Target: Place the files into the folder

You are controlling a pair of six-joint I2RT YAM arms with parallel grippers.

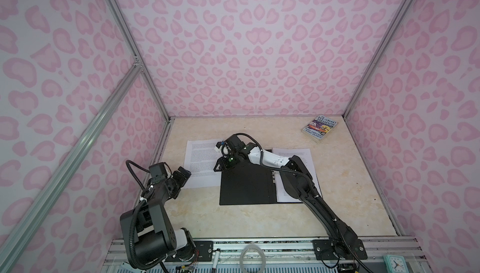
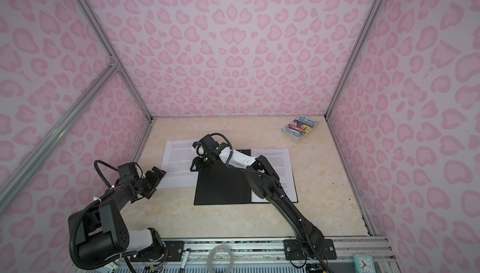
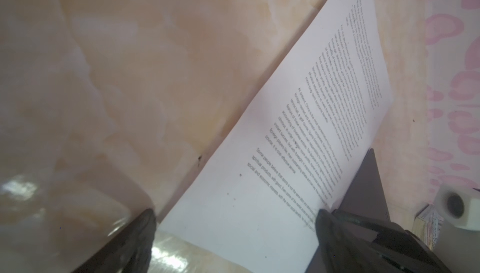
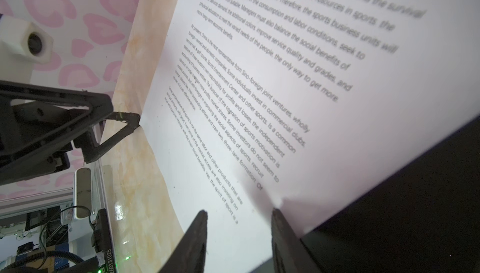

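Observation:
The folder [image 1: 246, 188] [image 2: 220, 188] lies open at the table's centre, black inside up. A printed sheet [image 1: 293, 157] rests on its right half. More files [image 1: 200, 160] [image 2: 176, 160] lie flat just left of it, their right edge against the folder. My right gripper [image 1: 220, 166] [image 4: 240, 213] reaches across to the folder's far left corner. Its jaws stand apart over the files, and one fingertip [image 4: 276, 213] touches a small buckle in the paper. My left gripper [image 1: 185, 178] [image 3: 236, 214] hangs wide open over the files' near left corner, holding nothing.
A colourful paperback book [image 1: 320, 128] [image 2: 300, 128] lies at the far right corner. Pink patterned walls close in the left, back and right sides. On the front rail are a tape ring [image 1: 253, 258], a marker [image 1: 216, 254] and a small clock [image 1: 396, 264].

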